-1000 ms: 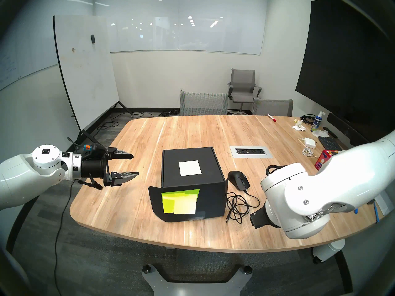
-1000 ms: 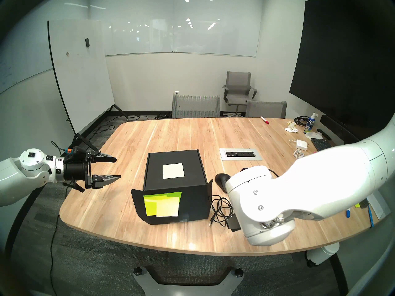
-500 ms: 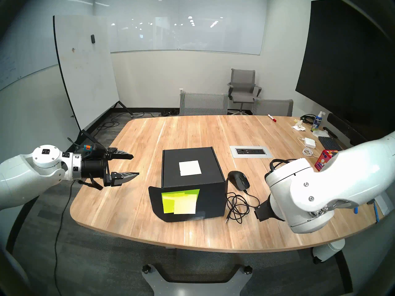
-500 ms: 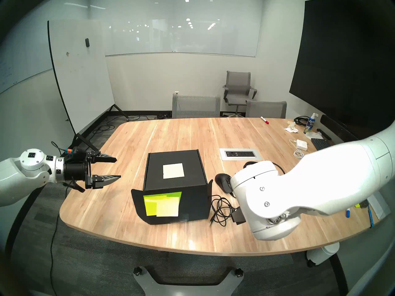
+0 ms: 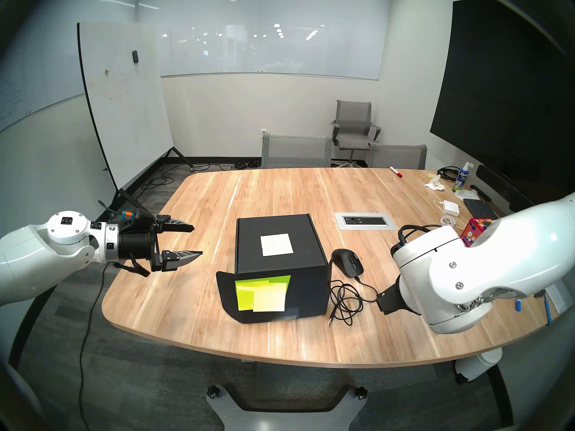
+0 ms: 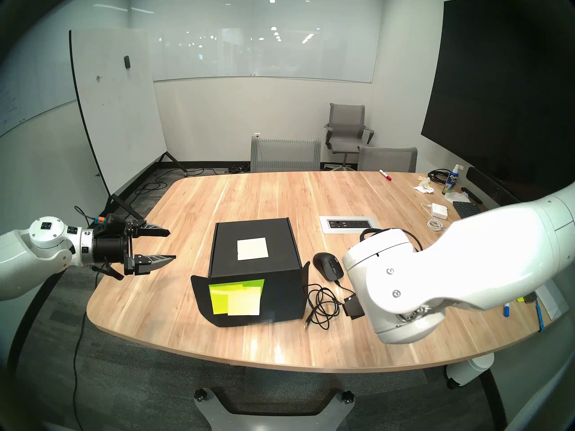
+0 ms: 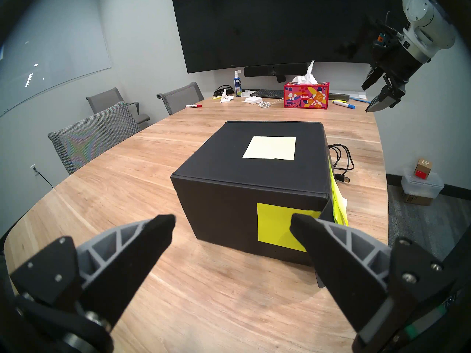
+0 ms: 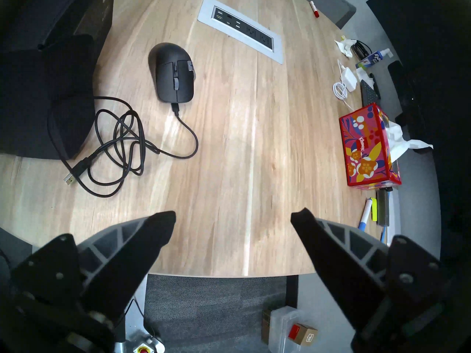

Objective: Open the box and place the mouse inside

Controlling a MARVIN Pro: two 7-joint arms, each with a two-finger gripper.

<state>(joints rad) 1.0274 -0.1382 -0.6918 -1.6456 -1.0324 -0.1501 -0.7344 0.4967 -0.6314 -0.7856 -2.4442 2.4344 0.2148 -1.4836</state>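
- The box, matte black and cube-like, sits at the centre of the head views on the wooden table; its top is closed, with a pale square note stuck on it.
- A black flap stands out from the box's lower left corner, and yellow-green sticky notes cover the left part of the near face.
- In the left wrist view the box fills the middle of the frame, with another yellow-green note on the side facing the camera.
- The mouse, black and wired, lies on the table just right of the box, apart from it.
- Its thin black cable lies in loose loops below the mouse in the frame, the USB plug at the lower end near the box's right corner.
- In the right wrist view the mouse is in the upper left, the cable coiled below it.
- The left gripper hangs at the left of the head view over the table's edge, well apart from the box, jaws spread wide and empty.
- The right gripper is spread wide too, holding nothing, above bare table below and right of the mouse; in the head views the white arm hides its fingers.
- A red floral tissue box stands at the right edge of the right wrist view.
- A power outlet panel is set into the table above the mouse.
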